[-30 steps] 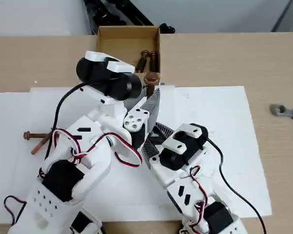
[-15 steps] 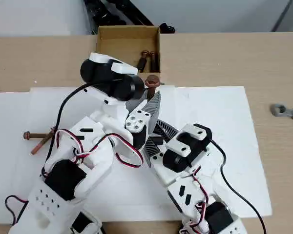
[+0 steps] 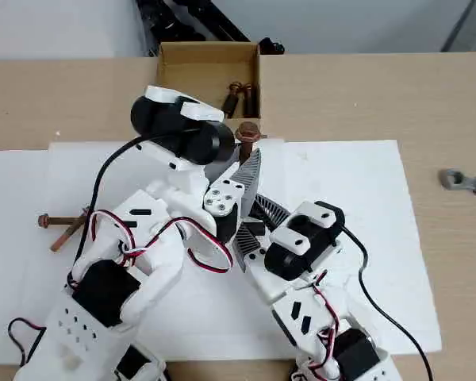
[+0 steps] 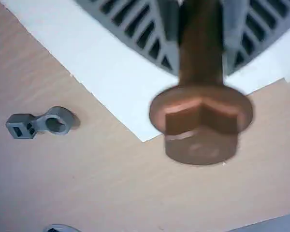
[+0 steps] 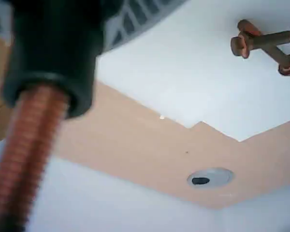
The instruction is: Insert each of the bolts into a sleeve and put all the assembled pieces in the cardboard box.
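Covering the tan worktop point(image 3: 381, 95), white paper point(image 3: 341, 198) lies below; left gripper point(image 4: 200, 46) pinches the bolt point(image 4: 201, 123), right gripper point(image 5: 79, 24) the sleeve point(image 5: 50, 65).

Two loose bolts point(image 3: 59, 220) (crossed), one held bolt point(image 4: 200, 116), one sleeve point(image 5: 58, 53), one cardboard box point(image 3: 194, 67), one wrench point(image 3: 460, 181).

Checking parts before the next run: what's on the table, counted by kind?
loose bolts: 2
held bolt: 1
sleeve: 1
pieces in box: 2
box: 1
grey tool: 1
Total: 8
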Robot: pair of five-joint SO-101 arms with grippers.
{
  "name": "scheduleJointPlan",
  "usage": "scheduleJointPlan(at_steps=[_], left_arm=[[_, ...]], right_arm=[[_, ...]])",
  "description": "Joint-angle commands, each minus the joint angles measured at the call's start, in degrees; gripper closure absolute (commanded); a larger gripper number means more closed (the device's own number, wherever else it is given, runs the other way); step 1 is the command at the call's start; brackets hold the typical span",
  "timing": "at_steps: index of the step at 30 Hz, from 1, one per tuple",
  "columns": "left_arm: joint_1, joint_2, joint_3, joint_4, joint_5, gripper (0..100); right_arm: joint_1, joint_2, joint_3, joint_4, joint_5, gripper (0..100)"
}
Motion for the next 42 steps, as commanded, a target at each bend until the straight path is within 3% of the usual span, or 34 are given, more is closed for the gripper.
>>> scheduleJointPlan(at_steps=[1, 6, 19, 23, 30, 37, 42], left_arm=[[-0.09, 0.00, -0.48, 1.76, 0.00, 100], [0.18, 0.00, -0.22, 2.20, 0.26, 100], [0.26, 0.09, 0.92, 2.55, 0.09, 96], [0.35, 0.53, -1.45, 7.03, 0.53, 89], [-0.35, 3.08, -7.96, 14.51, 0.53, 85], [-7.82, 7.38, -19.47, 21.80, 0.00, 85], [-17.32, 8.00, -22.46, 21.71, -4.22, 98]], right_arm=[[2.95, -0.66, -4.66, -1.63, 0.35, 99.5], [4.09, -0.31, -5.54, -1.36, -3.25, 99.5], [3.82, -0.22, -5.71, -1.36, -2.99, 99.5], [3.74, -0.22, -5.71, -1.36, -2.99, 99.5], [3.56, -0.13, -5.71, 0.92, -2.99, 99.5], [2.68, -0.04, -5.89, 2.15, -2.90, 99.5], [2.95, 3.56, -8.97, 2.15, -0.09, 99.5]])
